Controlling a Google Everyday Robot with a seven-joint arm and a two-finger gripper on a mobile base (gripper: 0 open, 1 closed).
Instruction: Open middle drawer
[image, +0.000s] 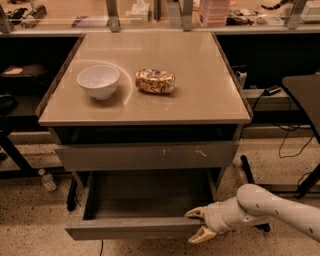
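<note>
- Gripper (199, 224) sits low at the right, at the right-hand end of the middle drawer's (130, 228) front panel. Its two pale fingers (194, 213) are spread apart, one above the panel's top edge and one down in front of it. I can't tell whether they press on the panel.
- Far left on the floor, a small plastic bottle (47, 180) stands beside the table's (200, 95) leg.
- On the tabletop, a white bowl (98, 81) sits upright at the left.
- Below, the middle drawer is pulled well out towards the camera. Its long axis runs left to right, its flat front faces us, and its shallow grey box lies open to the top.
- Just above it, the scratched grey front (145, 155) is closed flush.
- Up top, a crumpled golden packet (155, 81) lies on its side just right of the bowl.
- At the right, the white arm (280, 210) reaches in from the frame edge to the drawer's corner.
</note>
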